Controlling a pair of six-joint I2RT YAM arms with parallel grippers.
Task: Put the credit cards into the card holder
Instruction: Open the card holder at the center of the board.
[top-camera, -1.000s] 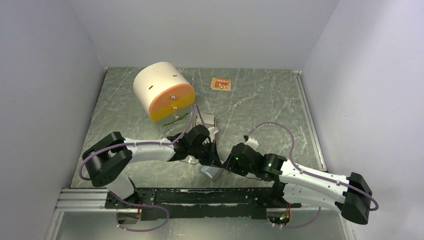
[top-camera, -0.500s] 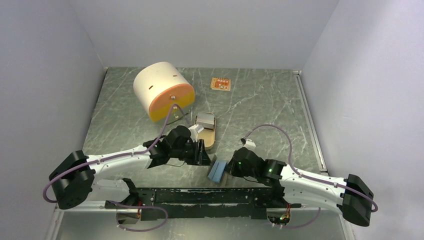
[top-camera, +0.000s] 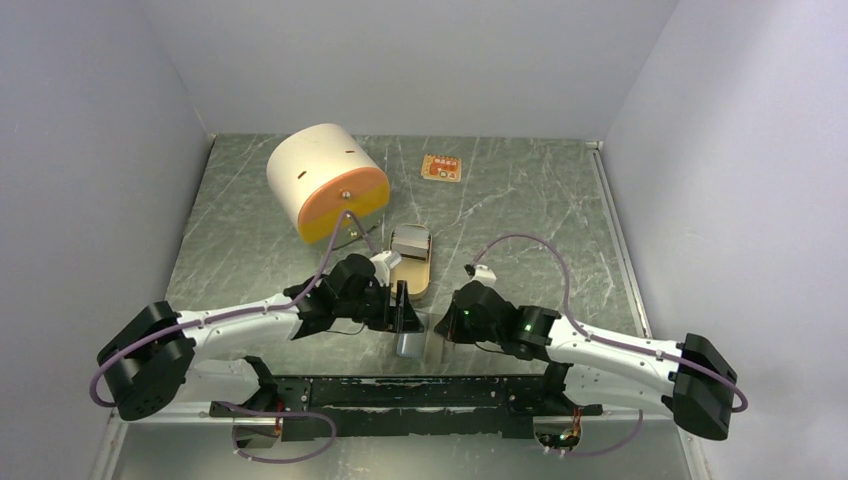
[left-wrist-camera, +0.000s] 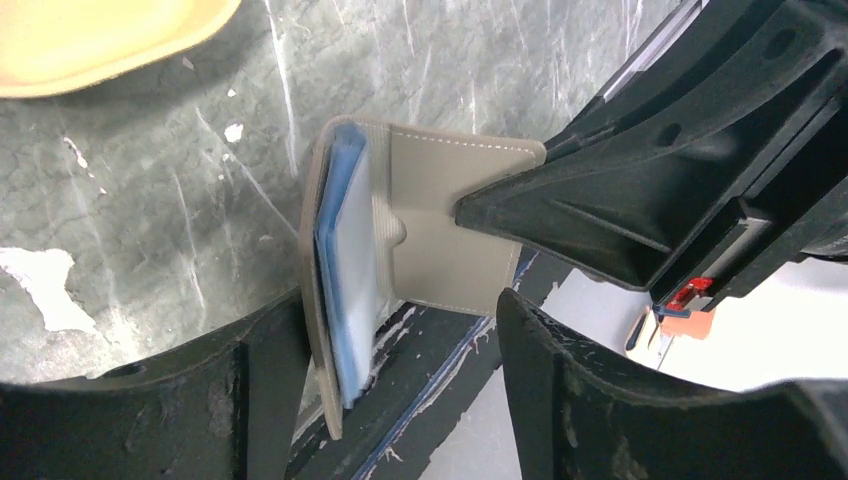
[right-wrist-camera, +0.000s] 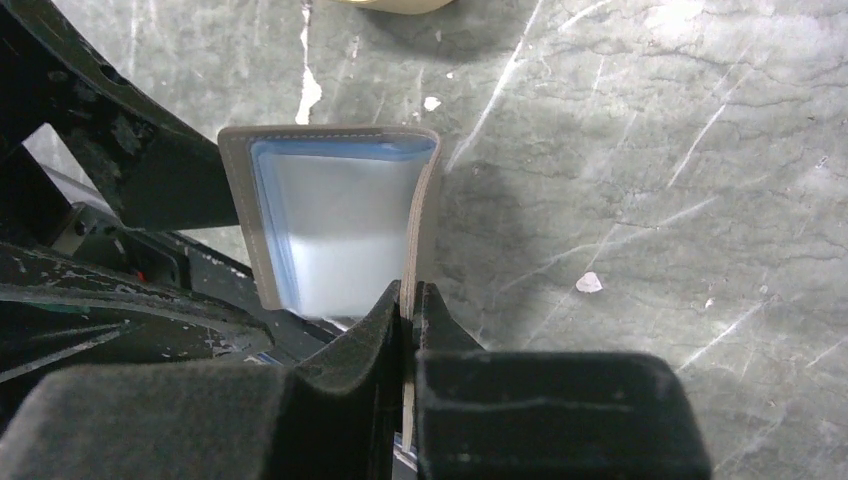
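At the near edge of the table (top-camera: 520, 210), our right gripper (right-wrist-camera: 410, 300) pinches one flap of the card holder (right-wrist-camera: 335, 225). The holder stands half open with something blue inside. Our left gripper (left-wrist-camera: 400, 330) is spread wide, a finger either side of the holder. Farther back we see a tan tin (top-camera: 412, 262), then an orange-faced drum (top-camera: 325, 185). The orange card (top-camera: 441, 168) lies near the far wall.

A large white cylinder with an orange end face (top-camera: 325, 185) lies on the dark-green marbled counter (top-camera: 520, 215), near a tan oval tin (top-camera: 417, 281).
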